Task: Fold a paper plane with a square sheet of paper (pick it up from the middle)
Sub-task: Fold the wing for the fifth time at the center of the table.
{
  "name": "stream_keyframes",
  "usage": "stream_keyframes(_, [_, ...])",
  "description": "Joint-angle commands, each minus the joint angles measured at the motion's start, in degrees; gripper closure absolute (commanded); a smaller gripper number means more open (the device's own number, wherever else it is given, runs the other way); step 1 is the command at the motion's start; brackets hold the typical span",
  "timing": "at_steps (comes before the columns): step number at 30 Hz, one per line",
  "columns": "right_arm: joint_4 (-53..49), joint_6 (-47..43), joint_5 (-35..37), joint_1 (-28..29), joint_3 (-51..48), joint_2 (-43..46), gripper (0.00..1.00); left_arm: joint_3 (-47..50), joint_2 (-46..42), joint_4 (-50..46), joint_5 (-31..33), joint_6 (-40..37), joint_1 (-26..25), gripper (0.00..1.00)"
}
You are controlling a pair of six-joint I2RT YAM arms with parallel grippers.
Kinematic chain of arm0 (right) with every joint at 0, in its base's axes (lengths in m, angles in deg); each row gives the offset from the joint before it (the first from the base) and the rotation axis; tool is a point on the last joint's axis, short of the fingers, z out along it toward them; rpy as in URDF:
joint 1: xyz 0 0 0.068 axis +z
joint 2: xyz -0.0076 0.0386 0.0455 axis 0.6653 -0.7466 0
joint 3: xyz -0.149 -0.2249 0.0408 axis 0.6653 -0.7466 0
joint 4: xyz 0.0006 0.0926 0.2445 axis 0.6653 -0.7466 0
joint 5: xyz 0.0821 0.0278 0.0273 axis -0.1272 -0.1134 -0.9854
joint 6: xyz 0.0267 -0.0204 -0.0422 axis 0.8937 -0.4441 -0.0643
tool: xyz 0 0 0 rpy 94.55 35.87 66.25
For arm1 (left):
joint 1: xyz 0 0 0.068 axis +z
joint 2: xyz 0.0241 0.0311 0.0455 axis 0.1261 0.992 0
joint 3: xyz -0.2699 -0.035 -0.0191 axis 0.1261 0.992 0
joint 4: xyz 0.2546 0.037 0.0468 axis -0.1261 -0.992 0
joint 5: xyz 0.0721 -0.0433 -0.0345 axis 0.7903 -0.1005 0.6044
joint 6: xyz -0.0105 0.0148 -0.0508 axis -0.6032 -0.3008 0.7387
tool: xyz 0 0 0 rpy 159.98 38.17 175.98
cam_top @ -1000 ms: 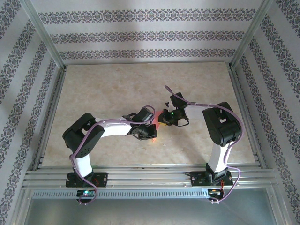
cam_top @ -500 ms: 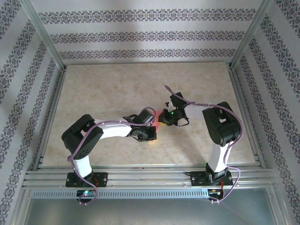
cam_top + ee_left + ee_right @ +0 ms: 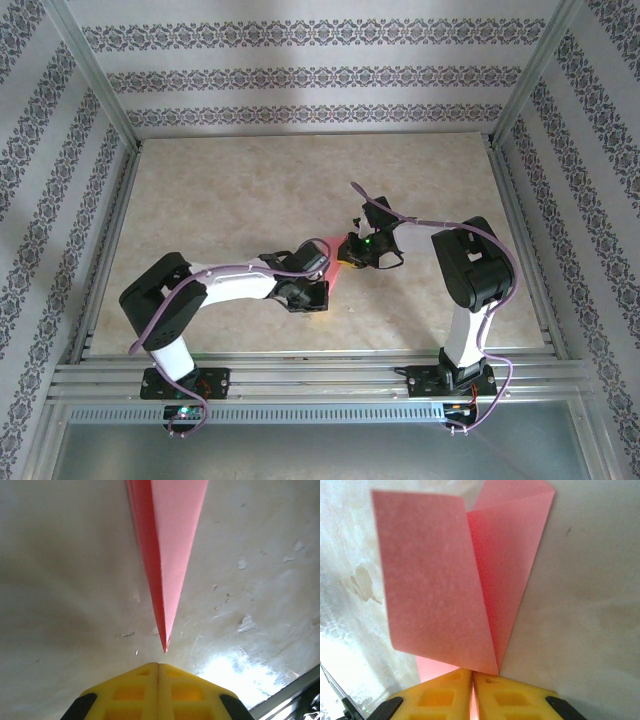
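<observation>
Worktop (image 3: 250, 190): pale beige with a marbled pattern, set inside a metal frame (image 3: 95, 85) of bare aluminium posts. The walls on three sides carry white wallpaper (image 3: 300, 75) with bands of dark floral print. Slotted rails (image 3: 320, 372) run along the near edge, where both arm bases are bolted.

Surface in the left wrist view: chipped flecks (image 3: 246, 624), fine scratches, and a bright glare patch (image 3: 232, 667) beside the fingertips. In the right wrist view there is a brownish stain (image 3: 362, 582) left of the paper.

Paper plane (image 3: 334, 262): near the middle of the worktop, between the two tools. It is a narrow salmon-pink dart. Whether it rests on the surface or hangs just above it, cannot tell.

Left tool (image 3: 158, 666): yellow fingers pressed together with nothing between them. The plane's sharp tip points at them and stops just short, not touching.

Right tool (image 3: 472, 672): pinching the plane at its wide end, with pink paper showing in the seam between the fingers. Two flaps spread from the centre crease.
</observation>
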State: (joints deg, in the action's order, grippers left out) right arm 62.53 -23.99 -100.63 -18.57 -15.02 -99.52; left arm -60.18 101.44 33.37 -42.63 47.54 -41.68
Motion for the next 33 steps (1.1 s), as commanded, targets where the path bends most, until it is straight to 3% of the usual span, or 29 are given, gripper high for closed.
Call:
stream_keyframes(1, [0.03,0.31,10.21,1.83,-2.36,-7.51,0.83,-1.0,-4.59,-0.24,3.59,-2.15,1.78,0.93])
stream_keyframes(7, [0.3,0.48,10.12,1.83,-2.51,-7.69,0.83,-4.36,-0.76,7.11,2.59,-1.78,4.77,0.94])
stream_keyframes(14, [0.33,0.39,9.7,1.83,-2.44,-7.77,0.83,-7.72,6.51,7.58,0.99,-1.58,4.85,0.96])
stream_keyframes(26, [0.88,0.25,8.55,1.61,-2.18,-5.9,0.83,-5.86,9.1,6.56,1.57,-0.69,4.8,1.0])
stream_keyframes(33, [3.47,-0.02,4.6,0.71,-1.55,-0.39,0.82,-4.94,8.93,4.92,1.98,-1.23,4.81,1.0])
